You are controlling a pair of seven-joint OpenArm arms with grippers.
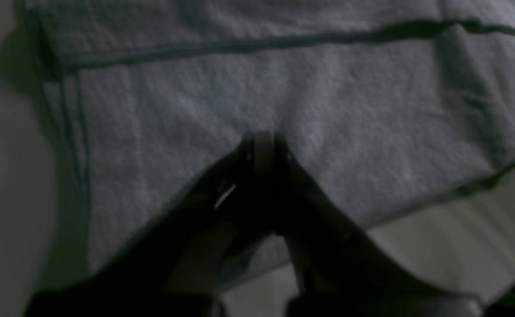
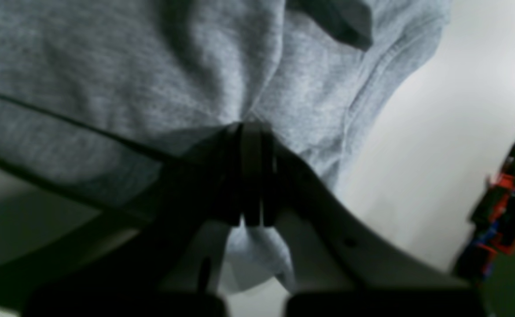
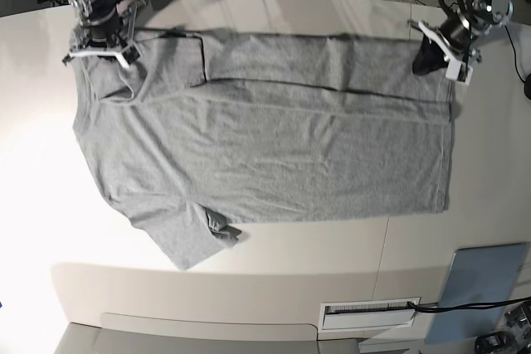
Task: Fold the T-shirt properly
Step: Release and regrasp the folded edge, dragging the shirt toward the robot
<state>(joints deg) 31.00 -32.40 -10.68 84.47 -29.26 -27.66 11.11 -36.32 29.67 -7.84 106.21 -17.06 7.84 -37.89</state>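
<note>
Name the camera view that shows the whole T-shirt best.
The base view: the T-shirt lies spread on the table with both sleeves and the hem in sight. The left wrist view shows only a dim hem corner by the left hand; the right wrist view shows bunched fabric at the right hand.

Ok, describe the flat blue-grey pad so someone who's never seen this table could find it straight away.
Start from the big grey T-shirt spread across the pale table, then go to the table's near edge on the base view's right. The pad lies there, apart from the shirt: a smooth, hard-edged blue-grey rectangle, beside a white vent-like slot.
</note>
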